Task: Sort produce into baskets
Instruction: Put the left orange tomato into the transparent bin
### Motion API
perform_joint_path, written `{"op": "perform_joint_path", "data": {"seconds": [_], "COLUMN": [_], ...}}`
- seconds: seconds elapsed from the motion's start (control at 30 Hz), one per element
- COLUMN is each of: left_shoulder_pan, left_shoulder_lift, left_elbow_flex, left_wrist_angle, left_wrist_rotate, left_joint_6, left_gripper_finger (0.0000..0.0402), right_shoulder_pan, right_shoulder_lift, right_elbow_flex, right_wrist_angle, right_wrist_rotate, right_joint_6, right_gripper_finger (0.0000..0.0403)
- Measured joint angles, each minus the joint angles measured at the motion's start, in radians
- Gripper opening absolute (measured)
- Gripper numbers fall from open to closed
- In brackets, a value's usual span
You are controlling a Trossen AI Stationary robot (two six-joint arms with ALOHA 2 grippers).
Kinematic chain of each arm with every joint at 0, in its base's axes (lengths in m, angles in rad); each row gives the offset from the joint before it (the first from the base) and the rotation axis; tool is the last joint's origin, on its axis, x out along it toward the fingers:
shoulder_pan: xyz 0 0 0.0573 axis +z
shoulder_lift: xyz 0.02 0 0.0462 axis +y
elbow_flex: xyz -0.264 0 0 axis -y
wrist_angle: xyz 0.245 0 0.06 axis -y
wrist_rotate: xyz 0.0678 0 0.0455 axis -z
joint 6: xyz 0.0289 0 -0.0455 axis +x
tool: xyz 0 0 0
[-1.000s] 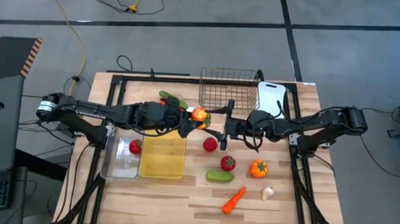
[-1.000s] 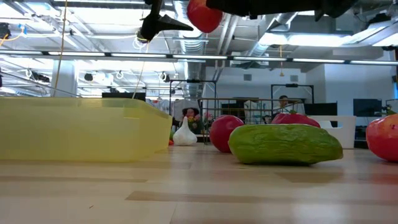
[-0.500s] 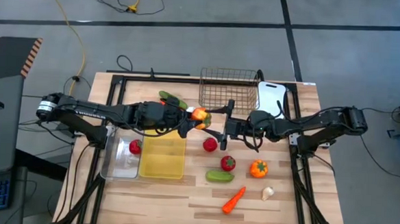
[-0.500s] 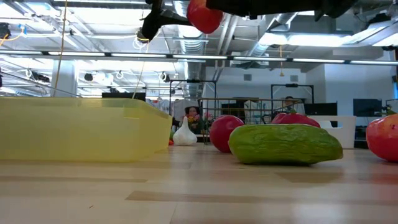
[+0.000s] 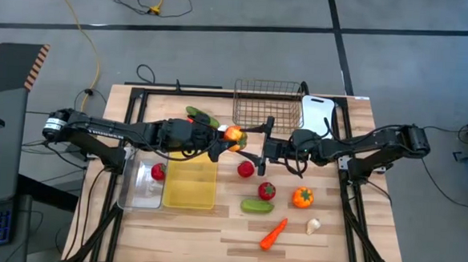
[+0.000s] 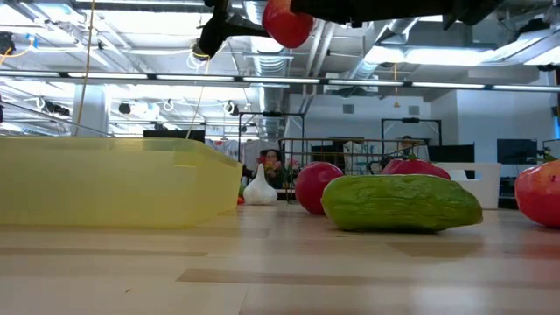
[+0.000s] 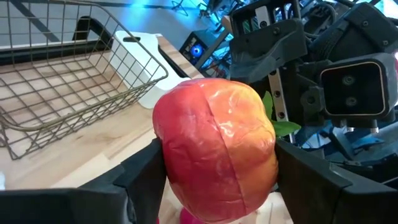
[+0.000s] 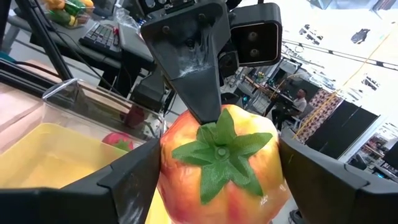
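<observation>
A red-orange pepper [image 5: 234, 134] hangs above the table's middle between both grippers. My left gripper [image 5: 226, 137] reaches it from the table's left and my right gripper [image 5: 245, 140] from the right, each shut on it. The pepper's green stem [image 8: 219, 151] faces my right wrist. In the low view the pepper [image 6: 287, 21] is high above the table. A dark wire basket [image 5: 267, 105] and a white tray [image 5: 320, 115] stand at the far side. A yellow tray [image 5: 189, 185] and a clear bin [image 5: 138, 192] stand at the left. My left gripper pinches the pepper's two sides [image 7: 163, 163] between its two fingers, coming almost level from the table's left at the end away from the stem. The pepper is lifted clear. My right gripper has the pepper's sides [image 8: 166, 180] between its fingers, level from the table's right, at the stem end.
A red tomato [image 5: 158, 172] lies in the clear bin. Two tomatoes [image 5: 246, 168] [image 5: 266, 190], a green cucumber [image 5: 256, 205], an orange pepper [image 5: 303, 197], a carrot [image 5: 273, 234] and a white garlic [image 5: 313, 226] lie near right. Another cucumber [image 5: 201, 115] lies far left.
My left gripper has shut on the pepper, as its finger's shift in the low view shows. Both arms and the pepper have kept their place.
</observation>
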Motion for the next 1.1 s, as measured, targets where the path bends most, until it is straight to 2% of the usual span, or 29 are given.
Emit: {"op": "perform_joint_path", "data": {"seconds": [0.37,0.6,0.8,1.1], "left_shoulder_pan": [0.007,0.048,0.086,0.098], "left_shoulder_lift": [-0.001,-0.066,-0.163,-0.301], "left_elbow_flex": [0.0,-0.001,-0.001,-0.001], "left_wrist_angle": [-0.004,-0.136,-0.406,-0.95], "left_wrist_rotate": [-0.003,0.029,0.093,0.332], "left_joint_6": [0.042,0.062,0.054,-0.07], "left_gripper_finger": [0.025,0.025,0.025,0.025], "right_shoulder_pan": [0.001,0.001,0.0,-0.005], "right_shoulder_lift": [-0.001,-0.005,-0.005,-0.005], "right_elbow_flex": [0.0,0.0,0.0,0.0], "right_wrist_angle": [-0.006,-0.076,-0.18,-0.44], "right_wrist_rotate": [-0.004,0.008,0.095,0.111], "right_joint_6": [0.002,0.002,0.08,0.215], "right_gripper_finger": [0.0394,0.0396,0.0396,0.0396]}}
